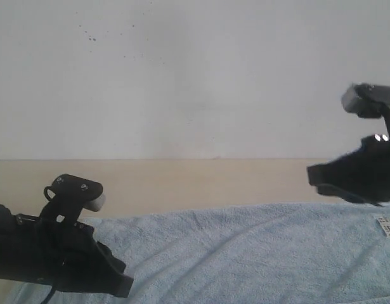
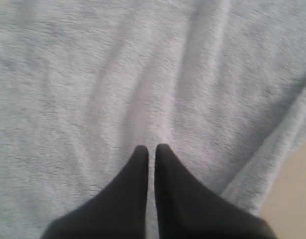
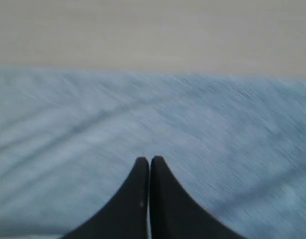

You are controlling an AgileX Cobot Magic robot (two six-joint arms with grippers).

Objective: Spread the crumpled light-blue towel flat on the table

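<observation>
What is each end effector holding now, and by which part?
Nothing: both the left end effector and right end effector are shut and empty over the towel.

towel [image 1: 245,253] on table [image 1: 182,180], bare table strip behind it, wall [image 1: 195,76] beyond, tag [image 1: 386,227] near towel's right end

- White wall [image 1: 195,76] fills the upper half of the frame, plain and matte.
- Small dark specks [image 1: 92,38] on it, upper left.
- Beige table [image 1: 201,180] meets the wall mid-frame.
</observation>
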